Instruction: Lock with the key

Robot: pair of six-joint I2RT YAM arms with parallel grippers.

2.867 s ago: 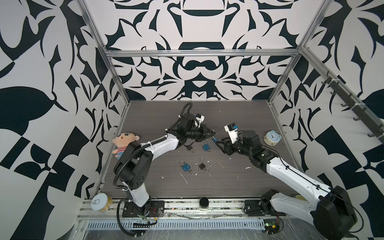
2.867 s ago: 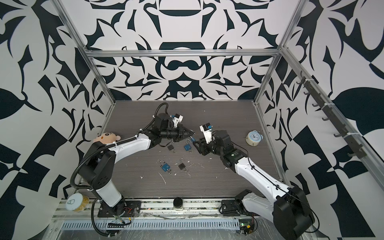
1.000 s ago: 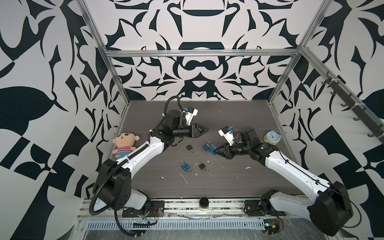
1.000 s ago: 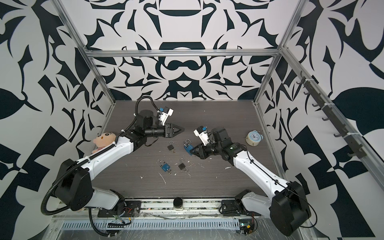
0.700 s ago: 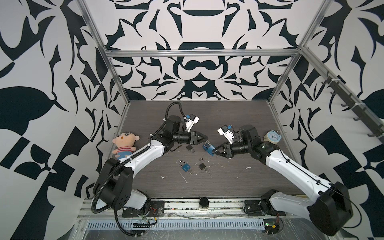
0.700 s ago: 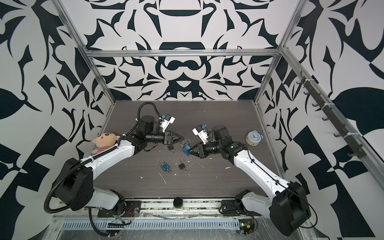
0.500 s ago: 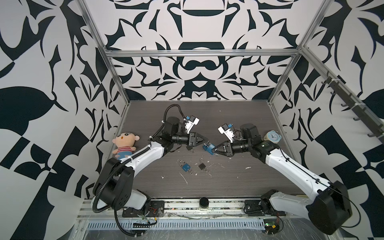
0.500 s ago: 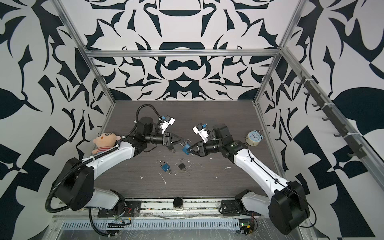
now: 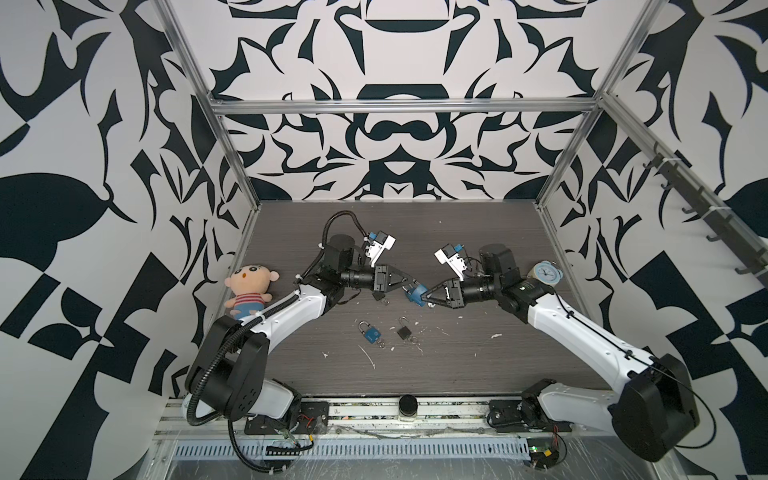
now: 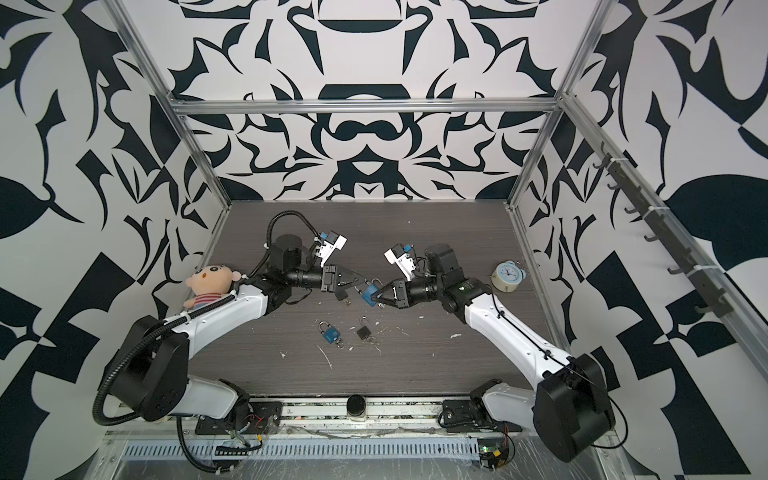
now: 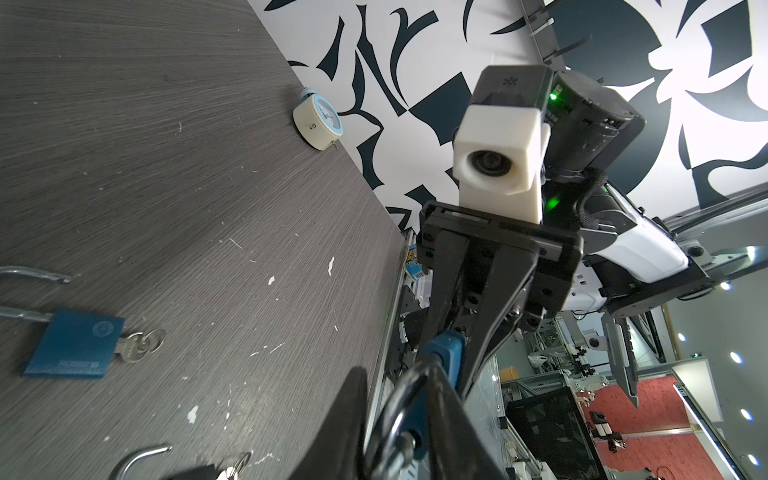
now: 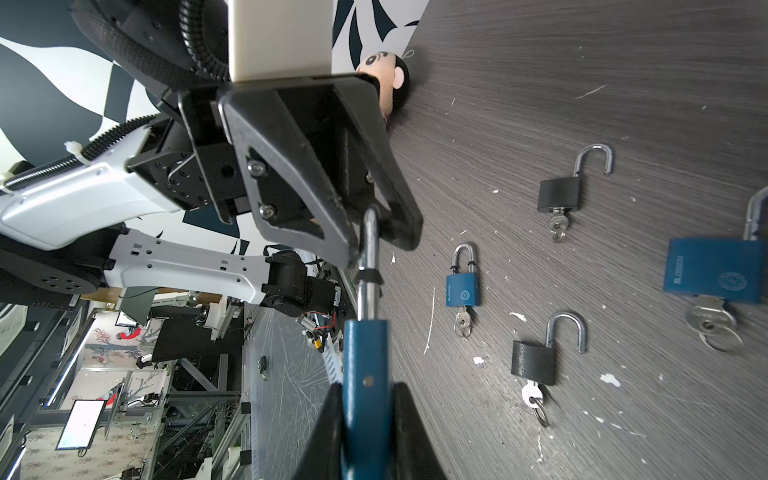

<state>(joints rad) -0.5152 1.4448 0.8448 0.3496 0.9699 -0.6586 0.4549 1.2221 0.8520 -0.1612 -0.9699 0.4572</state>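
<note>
Blue padlock [image 12: 365, 365] is held above the worktop [image 9: 457, 353], its body clenched in the right hand [image 12: 365, 392]. The left hand [image 12: 376, 239] straddles its raised shackle [image 12: 368, 291]; I cannot tell whether it grips. Locking looks not yet done.

Top views: bright, even, diffuse light from above. Soft, faint shadows under arms on dark tabletop [image 9: 457, 374]. Sharp throughout.
Left wrist view: white wall behind arm blown out; ceiling spots [image 11: 736, 357] flare as points; left gripper [image 11: 397, 374] near lens, dark, blurred.
Right wrist view: blue padlock [image 12: 365, 374] close to lens, slightly soft; tabletop grain crisp.
</note>
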